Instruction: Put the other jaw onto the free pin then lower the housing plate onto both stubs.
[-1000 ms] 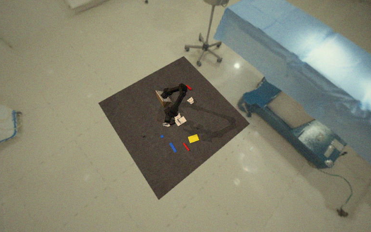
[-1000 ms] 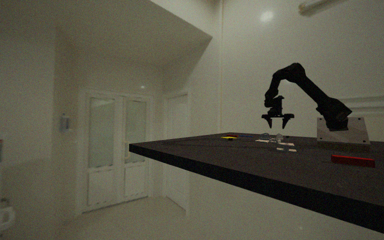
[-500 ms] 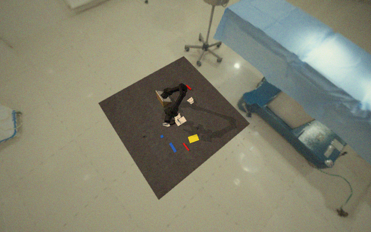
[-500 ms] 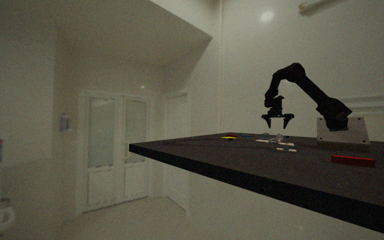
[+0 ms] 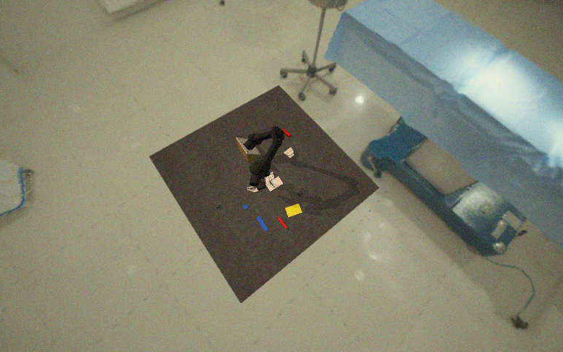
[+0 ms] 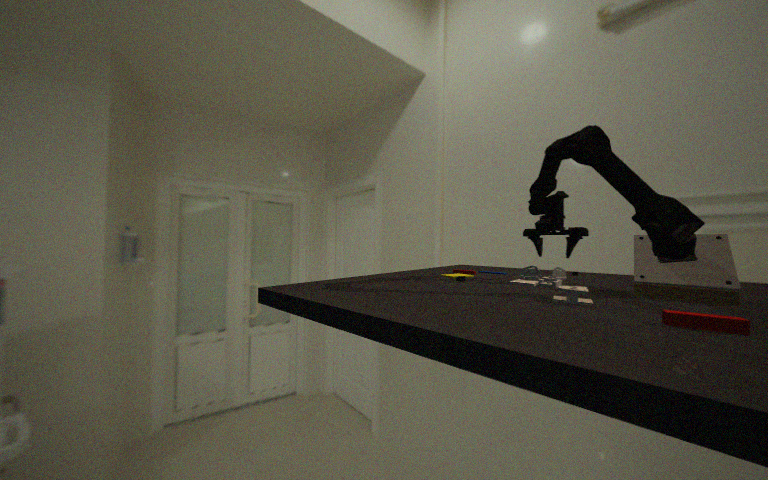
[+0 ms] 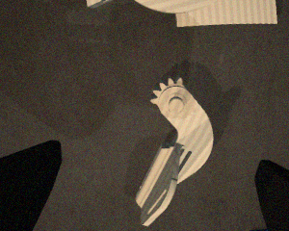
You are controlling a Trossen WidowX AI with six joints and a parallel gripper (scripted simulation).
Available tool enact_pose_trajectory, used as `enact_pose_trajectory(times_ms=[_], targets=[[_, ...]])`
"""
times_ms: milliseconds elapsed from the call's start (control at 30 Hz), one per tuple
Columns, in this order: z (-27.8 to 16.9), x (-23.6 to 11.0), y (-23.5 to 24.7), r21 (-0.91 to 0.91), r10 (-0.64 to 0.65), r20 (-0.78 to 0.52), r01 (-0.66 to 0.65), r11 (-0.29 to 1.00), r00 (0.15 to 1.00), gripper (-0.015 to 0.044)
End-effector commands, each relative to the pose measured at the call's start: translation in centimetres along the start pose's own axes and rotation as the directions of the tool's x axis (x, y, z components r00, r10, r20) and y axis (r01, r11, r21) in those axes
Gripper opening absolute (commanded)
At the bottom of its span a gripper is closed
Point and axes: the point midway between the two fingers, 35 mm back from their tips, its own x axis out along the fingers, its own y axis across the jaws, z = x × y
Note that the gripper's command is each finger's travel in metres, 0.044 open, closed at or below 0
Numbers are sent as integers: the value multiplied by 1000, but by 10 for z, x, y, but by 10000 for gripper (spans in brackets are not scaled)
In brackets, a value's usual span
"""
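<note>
A cream, curved piece with gear teeth (image 5: 252,188) (image 7: 197,135) lies on the dark surface, apart from the other cream parts. In the wrist view it fills the centre of the frame: a fan of short teeth at its upper left, a round feature just below them, then a body that bows out to the right and ends in a slotted, grey-shaded tip at lower centre. It is on no pin.

A cream assembly (image 5: 275,183) (image 6: 524,280) (image 7: 226,18) sits near it, cut off by the wrist view's top edge, where a ribbed, straight-edged part shows. A smaller pale piece (image 5: 289,152) (image 6: 561,298) lies separately, right of centre in the top view; its details are too small to tell.
</note>
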Motion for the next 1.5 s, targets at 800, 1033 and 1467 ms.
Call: enact_pose_trajectory(times_ms=[800, 1033, 1467], targets=[[0, 0, 0, 0, 0, 0, 0, 1000, 1000, 0], [0, 0, 0, 4, 0, 0, 0, 1000, 1000, 53], [-4, -1, -2, 261, 0, 0, 0, 965, 1000, 394]])
